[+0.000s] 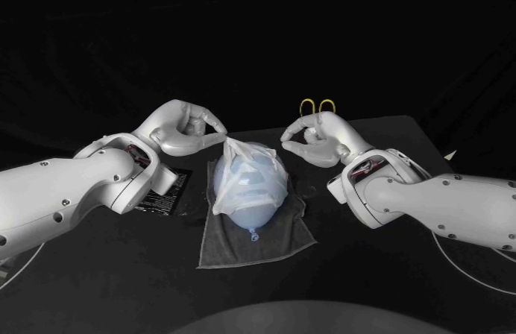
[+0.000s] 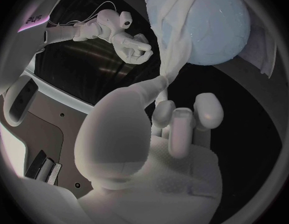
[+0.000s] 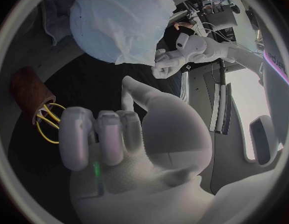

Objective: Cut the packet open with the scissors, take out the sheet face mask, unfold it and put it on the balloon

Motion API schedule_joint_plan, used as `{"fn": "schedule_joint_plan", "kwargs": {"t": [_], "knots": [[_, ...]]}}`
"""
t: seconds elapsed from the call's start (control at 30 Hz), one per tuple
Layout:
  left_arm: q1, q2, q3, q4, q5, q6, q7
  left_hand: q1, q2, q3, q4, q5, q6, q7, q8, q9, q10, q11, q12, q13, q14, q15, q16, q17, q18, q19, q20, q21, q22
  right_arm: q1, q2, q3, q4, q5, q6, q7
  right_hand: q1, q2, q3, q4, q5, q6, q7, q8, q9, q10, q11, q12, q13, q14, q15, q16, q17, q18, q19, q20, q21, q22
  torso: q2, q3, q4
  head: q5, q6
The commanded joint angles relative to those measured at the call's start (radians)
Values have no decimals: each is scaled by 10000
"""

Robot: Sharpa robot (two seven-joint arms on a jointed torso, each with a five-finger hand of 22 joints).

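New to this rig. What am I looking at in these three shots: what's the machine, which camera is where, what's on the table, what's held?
A robot with two white arms, each ending in a white many-fingered hand. The head view looks down from a camera on its head. The two round ones come from fisheye cameras at the wrists, behind each hand. On the black table lies a grey towel with a pale blue balloon on it, and a white sheet mask is draped over the balloon. The left hand pinches the mask's top. The right hand is curled and seems to hold nothing. A dark packet lies by the left arm. The yellow-handled scissors show beyond the right hand.
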Motion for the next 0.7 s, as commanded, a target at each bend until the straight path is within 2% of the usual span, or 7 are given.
{"fn": "schedule_joint_plan", "kwargs": {"t": [0.03,0.1,0.17,0.27,0.3,0.47,0.7], "knots": [[109,68,13,-83,150,-53,-72,-28,97,60,-7,31,-8,45,35,705,41,3,27,3,421,-26,24,501,-181,58,8,51,17,108,9,14,-125,89,578,-94,-163,-43,59,60,6,-149,17,33,3408,1060,-61,36,2627,1045,-75,45,2635,-93,584,-53,-140,2264,-22,5,-10,31,22],[142,100,12,-120,152,-7,-103,-38,96,69,-11,31,-15,46,43,713,45,4,30,8,420,-25,23,495,-184,71,8,61,32,146,4,14,-186,204,917,-202,-451,-249,-54,274,7,-763,137,-458,3228,1060,21,36,2627,1045,-16,45,2635,-66,525,-28,-275,2222,-24,5,-19,38,25],[169,135,12,-148,153,52,-138,-38,96,69,-11,31,-15,46,43,713,45,4,30,8,420,-25,23,495,-184,71,8,61,32,177,2,12,-244,296,1396,-344,-1104,-741,-595,700,-21,-1351,507,-1114,2872,1060,341,36,2627,1045,222,45,2635,-66,495,100,-340,2202,-18,2,-18,34,32],[187,158,11,-149,147,116,-180,-38,96,69,-11,31,-15,46,43,713,45,4,30,8,420,-25,23,495,-184,71,8,61,32,193,12,6,-269,359,1927,-522,-1512,-1106,-1055,1025,-5,-1460,673,-1474,2624,1060,482,36,2627,1045,377,45,2635,-62,472,209,-389,2188,-19,5,0,25,58],[193,163,11,-142,139,146,-200,-38,96,69,-11,31,-15,46,43,713,45,4,30,8,420,-25,23,495,-184,71,8,61,32,190,25,0,-270,378,2145,-612,-1551,-1222,-1351,1249,-9,-1545,798,-1808,2386,1060,560,36,2627,1045,457,45,2635,-65,468,324,-395,2187,-21,8,-1,27,63],[205,176,10,-122,111,259,-281,-49,93,80,-16,31,-23,46,52,724,37,5,23,-7,421,-25,23,498,-183,69,8,60,29,138,173,-27,-349,554,2464,-901,-1387,-1184,-2062,1982,1,-1395,846,-2394,1912,1060,662,36,2627,1045,559,45,2635,-31,439,479,-456,2170,-29,12,-13,25,103],[207,166,8,-73,36,360,-374,-49,93,80,-16,31,-23,46,52,724,37,5,23,-7,421,-25,23,498,-183,69,8,60,29,82,483,-40,-669,1196,1982,-997,-1034,-948,-2348,2393,5,-1271,878,-2674,1681,1060,695,36,2627,1045,582,45,2635,-38,464,539,-402,2187,-8,9,9,4,154]]}}
